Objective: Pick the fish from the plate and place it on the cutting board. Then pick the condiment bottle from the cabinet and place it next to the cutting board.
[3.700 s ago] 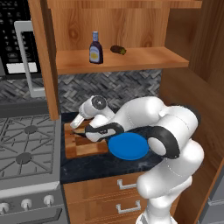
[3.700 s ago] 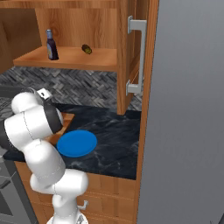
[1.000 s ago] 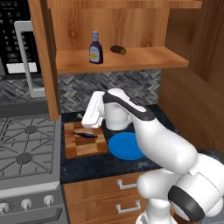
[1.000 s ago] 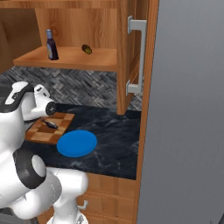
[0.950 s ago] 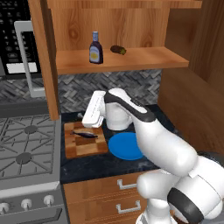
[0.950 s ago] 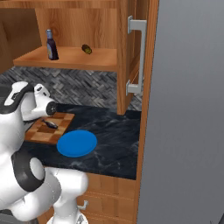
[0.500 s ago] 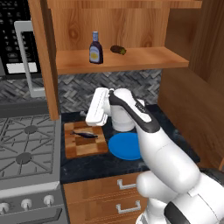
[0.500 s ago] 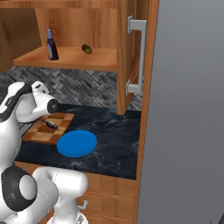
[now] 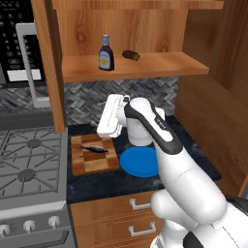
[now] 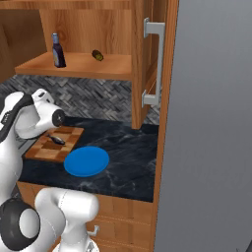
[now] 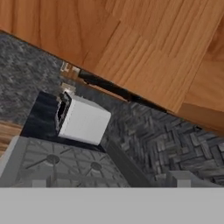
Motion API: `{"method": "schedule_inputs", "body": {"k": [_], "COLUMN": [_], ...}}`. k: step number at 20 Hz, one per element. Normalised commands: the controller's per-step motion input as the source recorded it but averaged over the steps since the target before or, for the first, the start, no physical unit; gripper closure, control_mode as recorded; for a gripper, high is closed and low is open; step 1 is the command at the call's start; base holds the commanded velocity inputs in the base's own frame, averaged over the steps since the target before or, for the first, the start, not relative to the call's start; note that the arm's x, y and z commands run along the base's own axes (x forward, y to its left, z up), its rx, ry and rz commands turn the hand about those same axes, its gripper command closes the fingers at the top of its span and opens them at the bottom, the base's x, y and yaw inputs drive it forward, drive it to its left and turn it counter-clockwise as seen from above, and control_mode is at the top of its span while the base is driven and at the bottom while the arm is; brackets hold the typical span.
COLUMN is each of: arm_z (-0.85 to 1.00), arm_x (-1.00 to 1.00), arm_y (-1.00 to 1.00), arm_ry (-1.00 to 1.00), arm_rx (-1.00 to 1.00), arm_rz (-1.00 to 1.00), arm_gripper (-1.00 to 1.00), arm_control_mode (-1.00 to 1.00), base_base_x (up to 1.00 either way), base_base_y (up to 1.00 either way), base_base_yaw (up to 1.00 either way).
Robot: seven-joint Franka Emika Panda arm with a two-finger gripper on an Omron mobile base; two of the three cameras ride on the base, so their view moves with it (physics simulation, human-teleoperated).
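Wood-grained, light brown cabinet spans the far wall — open shelf, flat and smooth. Below it lie a dark marbled counter and grey herringbone tile backsplash; a gas stove sits at left.

Blue plate, round and flat, lies bare on the counter just right of the cutting board. The checkered board of light and dark blocks carries the fish (slender, grey-blue, lying along the board's far half), so the first transfer looks done.

Gripper is raised above the board's right edge, holding nothing, fingers spread wide.

Condiment bottle stands upright on the shelf, left of centre, well apart from a stubby dark item to its right. Dark body, narrow neck, blue cap, yellowish label. Judgement: rigid, light, smooth-sided — likely slippery and easy to tip. Best hold is across the wide lower body at label height, not the thin neck.
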Motion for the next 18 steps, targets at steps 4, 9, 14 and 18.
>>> {"method": "schedule_inputs", "body": {"k": [4, 9, 14, 18], "arm_z": [0.23, 0.29, 0.38, 0.43], "arm_x": [-0.07, -0.10, -0.06, -0.01], "arm_y": [-0.15, -0.14, -0.06, 0.00], "arm_ry": [0.00, 0.00, 0.00, 0.00], "arm_rx": [0.07, 0.07, 0.03, 0.00], "arm_rz": [0.00, 0.00, 0.00, 0.00], "arm_gripper": [-1.00, -1.00, -1.00, -1.00], "arm_control_mode": [-1.00, -1.00, -1.00, -1.00], "base_base_x": [0.00, 0.00, 0.00, 0.00], "base_base_y": [0.00, 0.00, 0.00, 0.00], "base_base_yaw": [0.00, 0.00, 0.00, 0.00]}}
